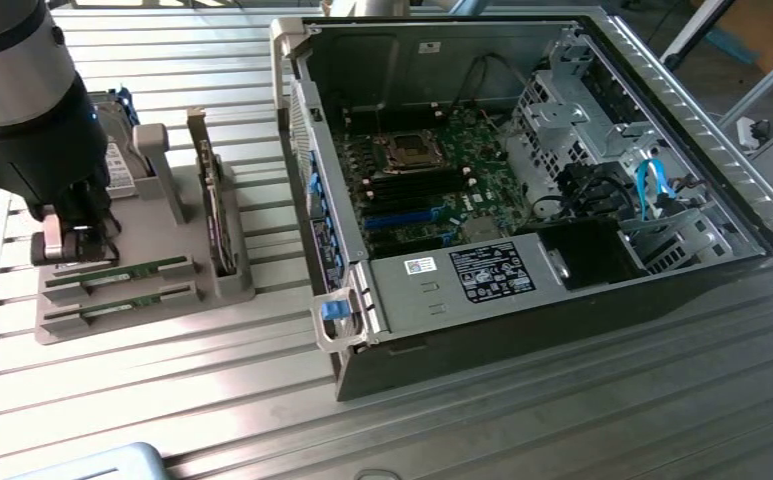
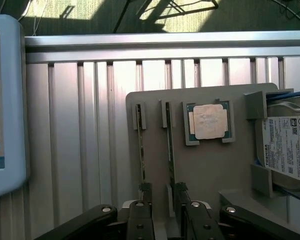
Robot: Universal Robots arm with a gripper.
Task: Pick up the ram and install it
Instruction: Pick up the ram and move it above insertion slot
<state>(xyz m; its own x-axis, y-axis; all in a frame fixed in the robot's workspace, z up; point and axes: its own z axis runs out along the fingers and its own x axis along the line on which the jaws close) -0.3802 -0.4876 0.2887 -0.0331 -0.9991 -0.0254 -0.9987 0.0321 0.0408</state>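
Ram (image 2: 170, 150): stands on edge in a slot of the gray holder (image 2: 205, 165), beside a second stick (image 2: 141, 145). Your gripper (image 2: 163, 189), jaws partly open and holding nothing, hovers over one end of both.
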